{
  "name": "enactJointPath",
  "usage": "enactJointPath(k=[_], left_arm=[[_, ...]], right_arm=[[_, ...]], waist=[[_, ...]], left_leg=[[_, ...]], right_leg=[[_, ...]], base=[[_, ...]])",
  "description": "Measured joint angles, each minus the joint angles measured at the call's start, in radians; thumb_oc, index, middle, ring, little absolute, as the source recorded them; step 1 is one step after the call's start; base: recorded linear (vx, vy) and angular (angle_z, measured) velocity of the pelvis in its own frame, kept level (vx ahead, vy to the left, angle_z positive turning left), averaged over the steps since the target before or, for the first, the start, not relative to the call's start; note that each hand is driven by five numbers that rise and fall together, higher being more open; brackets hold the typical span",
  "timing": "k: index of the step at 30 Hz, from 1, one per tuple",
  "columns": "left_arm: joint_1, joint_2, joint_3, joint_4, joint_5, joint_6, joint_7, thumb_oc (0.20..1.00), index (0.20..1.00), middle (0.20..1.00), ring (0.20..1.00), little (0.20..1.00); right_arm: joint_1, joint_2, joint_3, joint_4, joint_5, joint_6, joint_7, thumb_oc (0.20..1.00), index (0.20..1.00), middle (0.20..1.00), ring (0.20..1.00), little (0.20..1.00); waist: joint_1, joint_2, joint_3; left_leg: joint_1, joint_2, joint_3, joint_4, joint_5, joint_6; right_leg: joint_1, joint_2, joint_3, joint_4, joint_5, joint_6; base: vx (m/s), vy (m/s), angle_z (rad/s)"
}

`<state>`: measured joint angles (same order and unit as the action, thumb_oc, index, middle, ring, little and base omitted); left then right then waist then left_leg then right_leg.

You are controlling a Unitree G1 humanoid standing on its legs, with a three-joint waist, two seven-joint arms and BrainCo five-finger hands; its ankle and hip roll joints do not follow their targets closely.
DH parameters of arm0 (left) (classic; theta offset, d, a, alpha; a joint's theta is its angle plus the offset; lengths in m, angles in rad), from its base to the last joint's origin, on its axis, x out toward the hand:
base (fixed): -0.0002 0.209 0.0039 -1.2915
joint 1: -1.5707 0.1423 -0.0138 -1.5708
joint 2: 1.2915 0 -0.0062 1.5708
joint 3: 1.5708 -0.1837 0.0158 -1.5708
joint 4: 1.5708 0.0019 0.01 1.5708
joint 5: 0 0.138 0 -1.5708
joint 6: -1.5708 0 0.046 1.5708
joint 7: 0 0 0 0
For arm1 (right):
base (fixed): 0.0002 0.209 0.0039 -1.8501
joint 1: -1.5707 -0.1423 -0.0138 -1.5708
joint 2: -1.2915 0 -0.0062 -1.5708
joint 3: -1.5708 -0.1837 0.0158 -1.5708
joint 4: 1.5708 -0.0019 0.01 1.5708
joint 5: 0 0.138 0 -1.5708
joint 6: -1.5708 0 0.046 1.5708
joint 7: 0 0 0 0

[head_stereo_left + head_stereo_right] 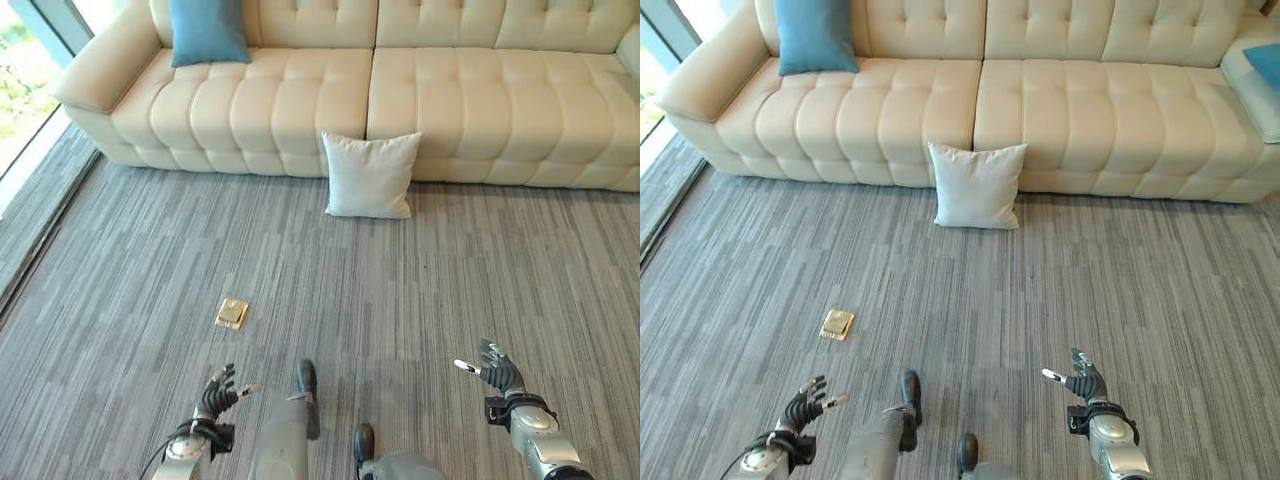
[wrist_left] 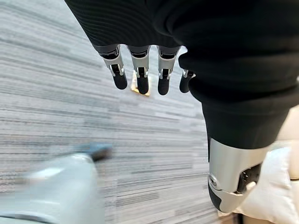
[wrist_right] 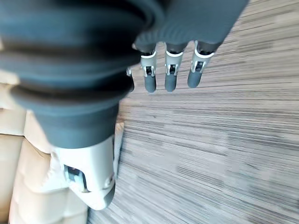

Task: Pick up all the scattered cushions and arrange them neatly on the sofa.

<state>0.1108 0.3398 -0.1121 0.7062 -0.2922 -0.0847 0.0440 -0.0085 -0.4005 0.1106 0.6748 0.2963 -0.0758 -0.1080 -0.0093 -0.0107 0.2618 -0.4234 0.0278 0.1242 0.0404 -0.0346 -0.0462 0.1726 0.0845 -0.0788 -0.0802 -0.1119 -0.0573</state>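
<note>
Left eye view, left hand [image 1: 215, 394] and right hand [image 1: 497, 372] low, fingers spread

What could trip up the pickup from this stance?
1. The white cushion leans upright against the sofa front; a one-sided push would likely tip it flat rather than lift it.
2. A small brass floor plate lies on the carpet left of the way there; a foot could catch it.
3. Left hand and right hand are both open, empty and far from the cushion, so the approach could end off-centre.
</note>
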Motion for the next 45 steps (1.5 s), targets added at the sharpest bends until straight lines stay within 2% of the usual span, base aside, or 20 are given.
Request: enactJointPath(k=[1, 3, 6, 8, 10, 12, 13, 16, 18, 23, 28, 29, 31, 32, 33, 36, 39, 41, 43, 45], left_arm=[[-0.005, 0.000, 0.000, 0.011, 0.000, 0.001, 0.000, 1.000, 1.000, 1.000, 1.000, 1.000], [0.018, -0.004, 0.002, 0.014, 0.000, 0.005, 0.002, 1.000, 1.000, 1.000, 1.000, 1.000], [0.026, 0.005, 0.005, 0.017, 0.003, 0.009, 0.003, 1.000, 1.000, 1.000, 1.000, 1.000], [0.036, 0.013, 0.004, 0.024, 0.008, 0.009, -0.001, 1.000, 1.000, 1.000, 1.000, 1.000], [0.023, 0.043, 0.005, 0.027, 0.008, 0.012, 0.001, 1.000, 1.000, 1.000, 1.000, 1.000], [-0.012, 0.049, 0.006, 0.012, 0.007, 0.005, 0.008, 1.000, 1.000, 1.000, 1.000, 1.000], [-0.024, 0.049, 0.006, 0.014, 0.007, 0.006, 0.015, 1.000, 1.000, 1.000, 1.000, 1.000], [-0.048, 0.037, 0.004, 0.000, 0.007, -0.002, 0.024, 1.000, 1.000, 1.000, 1.000, 1.000], [-0.040, 0.039, 0.005, 0.014, 0.007, 0.002, 0.034, 1.000, 1.000, 1.000, 1.000, 1.000], [-0.035, 0.013, 0.016, 0.062, 0.007, 0.006, 0.033, 1.000, 1.000, 1.000, 1.000, 1.000], [0.018, 0.000, 0.017, 0.053, 0.008, 0.006, 0.030, 1.000, 1.000, 1.000, 1.000, 1.000], [0.029, -0.007, 0.018, 0.054, 0.008, 0.006, 0.029, 1.000, 1.000, 1.000, 1.000, 1.000], [0.037, -0.026, 0.025, 0.055, 0.008, 0.006, 0.025, 1.000, 1.000, 1.000, 1.000, 1.000], [0.039, -0.031, 0.025, 0.054, 0.007, 0.006, 0.024, 1.000, 1.000, 1.000, 1.000, 1.000], [0.041, -0.035, 0.019, 0.055, 0.007, 0.006, 0.021, 1.000, 1.000, 1.000, 1.000, 1.000], [0.009, -0.028, 0.018, 0.057, 0.007, 0.005, 0.016, 1.000, 1.000, 1.000, 1.000, 1.000], [-0.018, -0.018, -0.005, 0.051, 0.007, 0.004, 0.011, 1.000, 1.000, 1.000, 1.000, 1.000], [-0.020, -0.018, -0.006, 0.051, 0.007, 0.004, 0.010, 1.000, 1.000, 1.000, 1.000, 1.000], [-0.021, -0.018, -0.003, 0.058, 0.007, 0.006, 0.012, 1.000, 1.000, 1.000, 1.000, 1.000], [-0.005, -0.019, -0.003, 0.054, 0.007, 0.009, 0.012, 1.000, 1.000, 1.000, 1.000, 1.000]], right_arm=[[-0.001, 0.002, 0.000, 0.007, -0.001, 0.000, 0.000, 1.000, 1.000, 1.000, 1.000, 1.000], [0.009, 0.000, 0.004, 0.022, -0.002, 0.003, 0.002, 1.000, 1.000, 1.000, 1.000, 1.000], [0.036, 0.009, 0.002, 0.015, -0.004, 0.010, 0.006, 1.000, 1.000, 1.000, 1.000, 1.000], [0.067, 0.033, 0.009, -0.012, -0.019, 0.018, 0.016, 1.000, 1.000, 1.000, 1.000, 1.000], [0.094, 0.053, 0.056, -0.046, -0.025, 0.021, 0.030, 1.000, 1.000, 1.000, 1.000, 1.000], [0.077, 0.062, 0.068, -0.057, -0.039, 0.020, 0.033, 1.000, 1.000, 1.000, 1.000, 1.000], [0.064, 0.069, 0.070, -0.057, -0.041, 0.020, 0.034, 1.000, 1.000, 1.000, 1.000, 1.000], [0.050, 0.066, 0.076, -0.069, -0.042, 0.020, 0.042, 1.000, 1.000, 1.000, 1.000, 1.000], [0.022, 0.063, 0.075, -0.081, -0.041, 0.018, 0.050, 1.000, 1.000, 1.000, 1.000, 1.000], [0.025, 0.045, 0.072, -0.076, -0.042, 0.025, 0.053, 1.000, 1.000, 1.000, 1.000, 1.000], [0.068, 0.045, 0.063, -0.049, -0.042, 0.039, 0.059, 1.000, 1.000, 1.000, 1.000, 1.000], [0.080, 0.044, 0.059, -0.036, -0.042, 0.041, 0.068, 1.000, 1.000, 1.000, 1.000, 1.000], [0.064, 0.040, 0.050, -0.032, -0.042, 0.040, 0.068, 1.000, 1.000, 1.000, 1.000, 1.000], [0.065, 0.040, 0.045, -0.034, -0.041, 0.040, 0.068, 1.000, 1.000, 1.000, 1.000, 1.000], [0.047, 0.032, 0.035, -0.046, -0.040, 0.035, 0.068, 1.000, 1.000, 1.000, 1.000, 1.000], [0.028, 0.010, 0.035, -0.052, -0.039, 0.022, 0.066, 1.000, 1.000, 1.000, 1.000, 1.000], [0.022, -0.004, 0.043, -0.051, -0.039, 0.038, 0.064, 1.000, 1.000, 1.000, 1.000, 1.000], [0.031, -0.003, 0.038, -0.051, -0.039, 0.038, 0.056, 1.000, 1.000, 1.000, 1.000, 1.000], [0.035, -0.004, 0.038, -0.030, -0.040, 0.041, 0.044, 1.000, 1.000, 1.000, 1.000, 1.000], [0.033, -0.005, 0.037, -0.011, -0.040, 0.041, 0.042, 1.000, 1.000, 1.000, 1.000, 1.000]], waist=[[0.013, 0.005, -0.002], [0.042, 0.004, -0.007], [0.032, -0.037, -0.010], [0.047, -0.062, -0.026], [0.037, -0.110, -0.056], [0.045, -0.100, -0.050], [0.036, -0.098, -0.048], [0.028, -0.036, -0.030], [0.010, -0.003, -0.011], [-0.026, -0.016, -0.007], [-0.040, -0.024, -0.018], [-0.039, -0.029, -0.031], [-0.035, -0.009, -0.042], [-0.034, -0.007, -0.044], [-0.020, -0.001, -0.047], [-0.015, -0.012, -0.046], [-0.028, -0.044, -0.037], [-0.032, -0.049, -0.034], [-0.024, -0.043, -0.030], [-0.014, -0.028, -0.022]], left_leg=[[-0.003, -0.006, -0.002, -0.019, 0.010, 0.011], [0.017, -0.028, 0.000, -0.012, 0.032, 0.037], [0.056, -0.055, 0.000, 0.046, 0.150, 0.127], [0.107, -0.055, 0.027, 0.109, 0.153, 0.158], [0.187, -0.099, 0.060, 0.105, 0.074, 0.189], [0.244, -0.117, 0.070, 0.095, 0.031, 0.228], [0.268, -0.120, 0.072, 0.089, 0.040, 0.215], [0.378, -0.117, 0.041, 0.019, 0.012, 0.212], [0.447, -0.121, 0.023, -0.023, 0.014, 0.207], [0.558, -0.148, -0.020, -0.051, -0.079, 0.126], [0.707, -0.121, -0.069, -0.048, -0.136, 0.042], [0.725, -0.107, -0.081, 0.007, -0.147, 0.025], [0.689, -0.075, -0.088, 0.138, -0.146, 0.020], [0.641, -0.062, -0.078, 0.263, -0.144, 0.017], [0.501, -0.023, -0.056, 0.555, -0.143, -0.010], [0.361, 0.023, -0.049, 0.685, -0.141, -0.015], [0.252, 0.046, -0.026, 0.558, -0.144, -0.014], [0.249, 0.045, 0.040, 0.340, -0.138, -0.010], [0.233, 0.030, 0.052, 0.131, -0.065, -0.020], [0.212, 0.031, 0.049, 0.103, 0.005, -0.016]], right_leg=[[0.018, 0.002, 0.011, 0.001, 0.005, -0.026], [0.070, -0.006, 0.070, 0.012, -0.044, 0.008], [0.088, -0.047, 0.110, 0.119, -0.102, 0.053], [0.011, -0.070, 0.131, 0.411, -0.137, 0.106], [-0.158, -0.135, 0.129, 0.823, -0.031, 0.176], [-0.283, -0.188, 0.114, 0.955, -0.025, 0.182], [-0.318, -0.215, 0.088, 0.978, -0.043, 0.166], [-0.413, -0.233, 0.011, 0.884, -0.085, 0.151], [-0.465, -0.218, -0.046, 0.674, -0.090, 0.152], [-0.575, -0.194, -0.118, 0.209, 0.104, 0.167], [-0.504, -0.192, -0.149, 0.229, 0.131, 0.113], [-0.466, -0.180, -0.144, 0.230, 0.215, 0.061], [-0.417, -0.149, -0.147, 0.217, 0.225, 0.027], [-0.393, -0.137, -0.148, 0.206, 0.229, -0.004], [-0.359, -0.112, -0.133, 0.188, 0.238, -0.033], [-0.319, -0.077, -0.112, 0.185, 0.149, -0.102], [-0.230, -0.060, -0.082, 0.139, 0.146, -0.074], [-0.174, -0.061, -0.081, 0.078, 0.144, -0.044], [-0.134, -0.053, -0.077, 0.035, 0.144, -0.024], [-0.107, -0.039, -0.071, 0.028, 0.152, -0.034]], base=[[0.61, 0.195, -0.65], [0.42, 0.144, -0.82], [0.53, 0.247, -0.42], [0.46, 0.250, -0.60], [0.39, 0.235, -0.35], [0.35, 0.209, -0.28], [0.46, 0.181, -0.04], [0.50, 0.093, 0.18], [0.46, -0.039, 0.32], [0.46, -0.121, 0.39], [0.41, -0.228, 0.55], [0.33, -0.320, 0.52], [0.29, -0.298, 0.25], [0.16, -0.188, -0.07], [0.27, -0.259, -0.25], [0.27, -0.189, -0.21], [0.27, -0.026, -0.32], [0.24, 0.046, -0.03], [0.27, 0.114, -0.10], [0.18, 0.133, -0.36]])
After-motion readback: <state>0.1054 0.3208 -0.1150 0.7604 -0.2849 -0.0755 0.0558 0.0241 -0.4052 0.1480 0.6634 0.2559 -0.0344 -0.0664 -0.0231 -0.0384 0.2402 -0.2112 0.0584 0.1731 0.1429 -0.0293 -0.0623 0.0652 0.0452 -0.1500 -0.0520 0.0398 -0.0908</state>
